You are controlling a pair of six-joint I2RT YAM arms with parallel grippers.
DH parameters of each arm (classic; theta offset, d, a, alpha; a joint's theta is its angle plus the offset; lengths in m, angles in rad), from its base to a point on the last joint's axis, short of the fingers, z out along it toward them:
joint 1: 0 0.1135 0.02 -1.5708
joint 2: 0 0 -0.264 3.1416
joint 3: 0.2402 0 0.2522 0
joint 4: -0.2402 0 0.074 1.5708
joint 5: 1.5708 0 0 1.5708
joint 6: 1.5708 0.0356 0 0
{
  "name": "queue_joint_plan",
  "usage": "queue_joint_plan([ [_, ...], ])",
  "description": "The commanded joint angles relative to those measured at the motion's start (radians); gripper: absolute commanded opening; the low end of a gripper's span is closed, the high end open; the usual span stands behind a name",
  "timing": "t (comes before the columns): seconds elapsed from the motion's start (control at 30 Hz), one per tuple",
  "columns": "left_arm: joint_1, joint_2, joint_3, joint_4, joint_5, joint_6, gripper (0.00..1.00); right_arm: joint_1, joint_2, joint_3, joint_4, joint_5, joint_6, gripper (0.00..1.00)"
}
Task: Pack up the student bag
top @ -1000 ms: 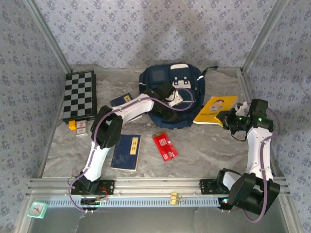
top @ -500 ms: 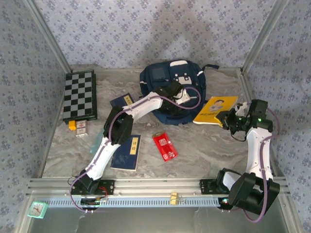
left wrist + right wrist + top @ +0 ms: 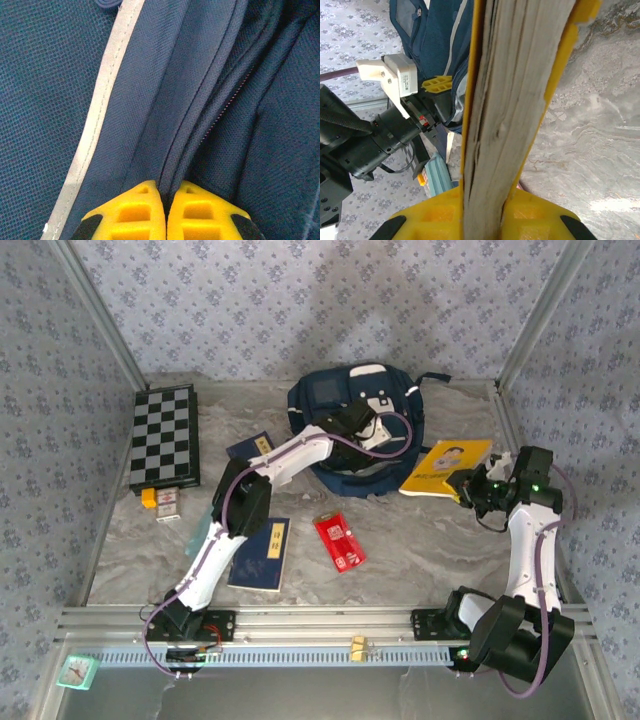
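Nearest, on the grey marble-patterned bench (image 3: 420,550), a flat navy blue booklet (image 3: 260,553) lies just left of a small red packet (image 3: 340,541). Farther right, the right hand (image 3: 468,483) is clamped on the near edge of a thin yellow-covered book (image 3: 447,465). The wrist view shows the book's page edges upright between the yellow fingers (image 3: 540,212).

Beyond the booklet, a black-and-white chequered folding board (image 3: 165,435) lies along the left side. The large navy blue fabric student bag (image 3: 330,400) with white stripe trim lies at the far middle of the bench, its white buckled patch toward the back wall. The left hand (image 3: 167,207) rests on the bag. Its yellow fingertips (image 3: 142,210) are pressed together on a ridge of navy fabric beside a zip, which runs into the slit between them.
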Motion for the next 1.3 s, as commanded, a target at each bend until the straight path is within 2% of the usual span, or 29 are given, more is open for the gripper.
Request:
queue_joint_plan([
  [0.0,0.008,-0.088,0.045,-0.02,0.013,-0.058,0.0,-0.01,-0.028,0.015,0.001,-0.016,-0.018,0.0],
  [0.2,-0.003,-0.129,0.039,-0.027,-0.018,-0.063,0.0,-0.015,-0.029,0.03,-0.009,-0.014,-0.024,0.0],
  [0.4,-0.006,-0.195,0.05,-0.018,-0.052,-0.135,0.0,-0.013,-0.026,0.046,-0.024,-0.031,-0.032,0.0],
  [0.57,-0.018,-0.253,0.087,-0.032,-0.126,-0.167,0.0,0.058,-0.017,0.037,0.017,-0.067,-0.005,0.0],
  [0.77,-0.02,-0.305,0.106,-0.021,-0.164,-0.17,0.0,0.26,0.062,0.016,0.206,-0.079,0.061,0.0],
  [0.9,-0.019,-0.301,0.15,-0.013,-0.233,-0.196,0.0,0.349,0.154,-0.017,0.449,-0.077,0.153,0.0],
  [1.0,-0.019,-0.298,0.172,0.0,-0.253,-0.218,0.0,0.419,0.257,0.016,0.572,-0.03,0.149,0.0],
  [1.27,-0.019,-0.274,0.221,-0.008,-0.274,-0.255,0.0,0.512,0.564,0.143,0.806,0.005,0.142,0.0],
])
